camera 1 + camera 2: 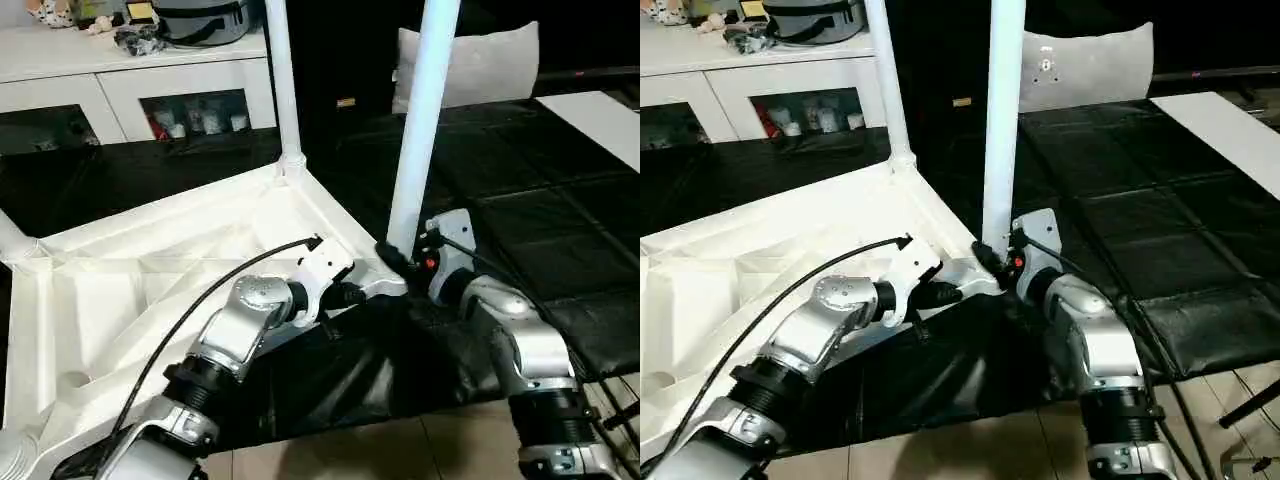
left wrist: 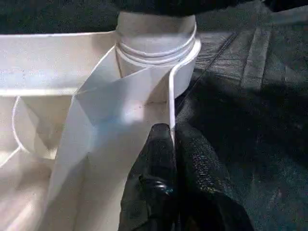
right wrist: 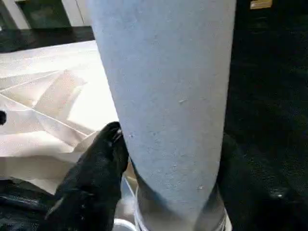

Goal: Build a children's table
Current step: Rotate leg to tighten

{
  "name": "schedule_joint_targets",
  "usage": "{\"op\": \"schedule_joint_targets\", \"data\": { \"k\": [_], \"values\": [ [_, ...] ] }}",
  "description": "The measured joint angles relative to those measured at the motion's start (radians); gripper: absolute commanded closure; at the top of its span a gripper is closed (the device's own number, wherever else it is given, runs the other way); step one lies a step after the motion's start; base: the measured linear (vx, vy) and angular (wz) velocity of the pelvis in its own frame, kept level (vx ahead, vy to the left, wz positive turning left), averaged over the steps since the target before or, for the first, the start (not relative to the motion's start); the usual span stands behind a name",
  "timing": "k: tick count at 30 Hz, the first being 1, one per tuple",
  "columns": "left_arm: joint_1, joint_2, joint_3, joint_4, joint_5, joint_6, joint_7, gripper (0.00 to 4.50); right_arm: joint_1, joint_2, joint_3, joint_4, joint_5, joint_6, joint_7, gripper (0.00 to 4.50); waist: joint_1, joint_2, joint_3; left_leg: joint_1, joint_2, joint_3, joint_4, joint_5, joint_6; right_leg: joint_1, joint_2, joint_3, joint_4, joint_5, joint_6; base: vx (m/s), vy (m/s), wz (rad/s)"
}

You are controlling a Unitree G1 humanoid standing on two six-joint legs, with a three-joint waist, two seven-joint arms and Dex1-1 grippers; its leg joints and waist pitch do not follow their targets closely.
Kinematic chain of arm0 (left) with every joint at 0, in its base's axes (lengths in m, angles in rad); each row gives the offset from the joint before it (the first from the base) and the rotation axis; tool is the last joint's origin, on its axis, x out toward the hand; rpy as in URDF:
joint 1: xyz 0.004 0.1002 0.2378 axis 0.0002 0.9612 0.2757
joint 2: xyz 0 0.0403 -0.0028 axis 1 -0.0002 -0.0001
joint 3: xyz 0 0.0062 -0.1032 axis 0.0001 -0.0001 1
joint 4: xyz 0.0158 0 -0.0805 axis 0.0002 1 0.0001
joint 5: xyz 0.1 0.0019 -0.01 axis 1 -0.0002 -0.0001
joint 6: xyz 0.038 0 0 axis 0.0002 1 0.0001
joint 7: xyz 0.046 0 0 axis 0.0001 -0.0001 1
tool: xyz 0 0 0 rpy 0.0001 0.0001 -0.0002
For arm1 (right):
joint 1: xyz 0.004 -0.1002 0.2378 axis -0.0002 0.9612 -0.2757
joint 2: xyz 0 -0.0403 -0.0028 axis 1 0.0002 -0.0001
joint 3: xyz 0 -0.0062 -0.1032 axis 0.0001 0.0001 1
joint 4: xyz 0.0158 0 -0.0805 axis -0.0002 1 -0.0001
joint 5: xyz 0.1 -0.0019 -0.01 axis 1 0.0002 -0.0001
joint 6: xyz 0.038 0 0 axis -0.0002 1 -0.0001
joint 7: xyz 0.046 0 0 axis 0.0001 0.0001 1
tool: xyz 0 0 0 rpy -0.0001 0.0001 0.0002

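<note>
The white table top (image 1: 120,290) lies upside down on the black mat, its ribbed underside facing up. One white leg (image 1: 283,80) stands upright in the far corner socket. A second leg (image 1: 420,120) stands in the near right corner socket (image 2: 156,43). My right gripper (image 1: 400,258) is shut around the base of this leg, with one black finger (image 3: 103,159) on each side of it. Beside that same corner, my left gripper (image 2: 166,134) is shut on the thin rim of the top. A further leg end (image 1: 10,240) shows at the left edge.
A white cabinet with glass doors (image 1: 130,90) stands at the back left, with bags and small items on top. A grey rigid panel stands behind the mat (image 1: 540,230). A white board (image 1: 600,120) lies at the far right. Tiled floor (image 1: 400,450) runs along the mat's front edge.
</note>
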Motion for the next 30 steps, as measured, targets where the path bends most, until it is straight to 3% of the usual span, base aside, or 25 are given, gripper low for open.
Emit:
{"op": "schedule_joint_targets", "data": {
  "k": [4,16,22,26,30],
  "values": [
    [0.001,0.019,-0.010,-0.001,0.002,-0.026,-0.009,4.50,0.009,-0.005,0.002,-0.001,0.008,-0.021,0.035,1.06,-0.001,0.000,0.000,-0.002,0.000,0.000,0.000,0.000,0.000,-0.001,0.000,0.000,0.000,0.000,0.000,0.000,0.000,0.00],
    [-0.014,0.189,-0.048,0.046,0.001,-0.222,-0.212,4.50,0.020,-0.240,0.080,-0.005,0.050,-0.100,0.416,0.08,0.024,-0.005,0.003,-0.005,0.000,0.000,0.001,0.000,0.000,-0.003,0.000,0.000,0.000,0.002,-0.003,0.000,0.000,0.00],
    [-0.014,0.266,-0.081,0.048,-0.001,-0.333,-0.353,4.50,0.020,-0.309,0.126,-0.004,0.067,-0.166,0.591,0.08,0.049,-0.009,0.005,-0.005,0.001,0.001,0.002,0.000,0.000,-0.003,0.000,0.000,0.000,0.003,-0.005,0.000,0.000,0.00],
    [-0.012,0.295,-0.102,0.047,-0.010,-0.388,-0.431,4.50,0.012,-0.334,0.151,0.005,0.095,-0.159,0.693,0.23,0.062,-0.012,0.006,-0.004,0.001,0.001,0.005,-0.001,0.001,-0.003,0.000,0.000,0.001,0.003,-0.006,0.000,0.000,0.00],
    [-0.009,0.318,-0.111,0.044,-0.034,-0.402,-0.512,4.50,0.012,-0.357,0.159,0.006,0.127,-0.120,0.771,0.66,0.074,-0.015,0.007,-0.002,0.001,0.002,0.006,0.000,0.001,-0.002,-0.001,0.000,0.001,0.003,-0.006,0.000,0.000,0.00]
  ]
}}
